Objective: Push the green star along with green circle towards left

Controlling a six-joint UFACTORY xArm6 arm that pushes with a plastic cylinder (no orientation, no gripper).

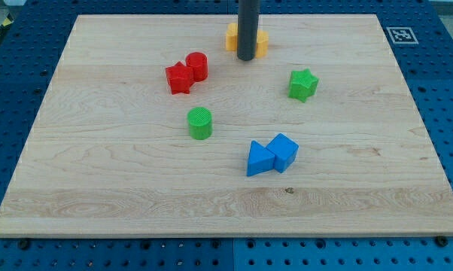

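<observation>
Camera view: your arm carries no pincer, so apart or together doesn't apply; my tip (247, 57) sits near the view's top, just in front of the orange blocks (258, 41), whose shapes you can't make out behind the rod. From the tip, the green star (303, 83) lies to the view's lower right and the green circle (200, 123) further to the lower left, both apart from it and well apart from each other on the counter (98, 188). The red star (179, 77) and red cylinder (197, 65) touch each other to the tip's left, and the blue triangle (259, 159) and blue cube (284, 150) touch far below it.
</observation>
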